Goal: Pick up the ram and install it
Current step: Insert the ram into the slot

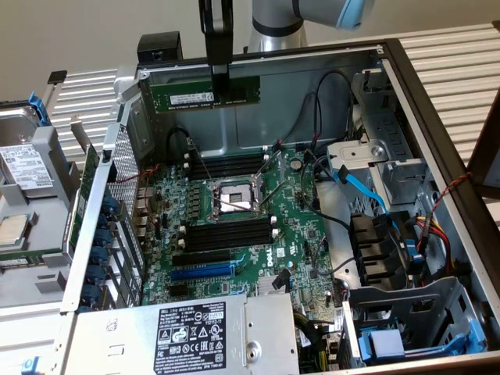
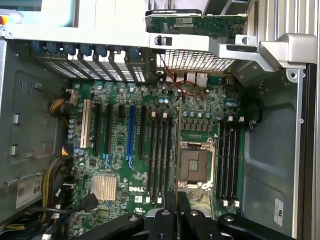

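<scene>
Up over the case point(image 1: 437, 117), tool point(image 1: 221, 86): clenched on ram, gripping top edge near mid.
Ram point(image 1: 187, 95): hangs on edge, long axis level, high above board point(image 1: 301, 234).
Slots point(image 1: 226, 234): black, below tool, well apart; run approx parallel w/ ram.

The long green ram point(image 1: 183, 95) hangs level, on edge.

the tool point(image 1: 221, 92) grips the ram point(image 1: 183, 97) by its upper edge, above the motherboard point(image 1: 234, 234) in the open case point(image 1: 437, 156).
</scene>
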Controlling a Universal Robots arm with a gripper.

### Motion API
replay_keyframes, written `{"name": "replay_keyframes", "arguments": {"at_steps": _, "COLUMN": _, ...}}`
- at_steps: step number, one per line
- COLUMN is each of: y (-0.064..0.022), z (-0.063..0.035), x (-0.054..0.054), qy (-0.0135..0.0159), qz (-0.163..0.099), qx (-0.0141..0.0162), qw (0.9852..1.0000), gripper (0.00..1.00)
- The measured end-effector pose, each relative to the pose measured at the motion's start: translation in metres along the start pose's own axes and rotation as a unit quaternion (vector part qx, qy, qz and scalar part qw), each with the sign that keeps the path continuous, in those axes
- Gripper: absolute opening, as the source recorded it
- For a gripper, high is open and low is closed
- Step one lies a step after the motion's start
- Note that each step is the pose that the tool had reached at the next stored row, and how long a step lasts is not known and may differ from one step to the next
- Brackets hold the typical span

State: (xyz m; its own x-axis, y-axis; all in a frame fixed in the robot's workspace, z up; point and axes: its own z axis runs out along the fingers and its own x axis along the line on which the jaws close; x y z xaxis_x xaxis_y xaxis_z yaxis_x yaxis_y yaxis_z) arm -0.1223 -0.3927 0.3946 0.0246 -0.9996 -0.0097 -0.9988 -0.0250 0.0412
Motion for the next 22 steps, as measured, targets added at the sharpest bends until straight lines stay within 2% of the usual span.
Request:
{"name": "replay_keyframes", "arguments": {"at_steps": 6, "y": -0.0053, "z": 0.0057, "x": 0.000, "qy": -0.0005, "qz": 0.000, "qx": -0.0005, "qw": 1.0000, "gripper": 0.13}}
{"name": "replay_keyframes", "arguments": {"at_steps": 16, "y": -0.0062, "z": 0.0109, "x": 0.000, "qy": -0.0009, "qz": 0.000, "qx": -0.0007, "qw": 1.0000, "gripper": 0.13}}
{"name": "replay_keyframes", "arguments": {"at_steps": 20, "y": -0.0062, "z": 0.0129, "x": 0.000, "qy": -0.0012, "qz": 0.000, "qx": -0.0032, "qw": 1.0000, "gripper": 0.13}}
{"name": "replay_keyframes", "arguments": {"at_steps": 22, "y": -0.0063, "z": 0.0132, "x": 0.000, "qy": -0.0017, "qz": 0.000, "qx": -0.0058, "qw": 1.0000, "gripper": 0.13}}
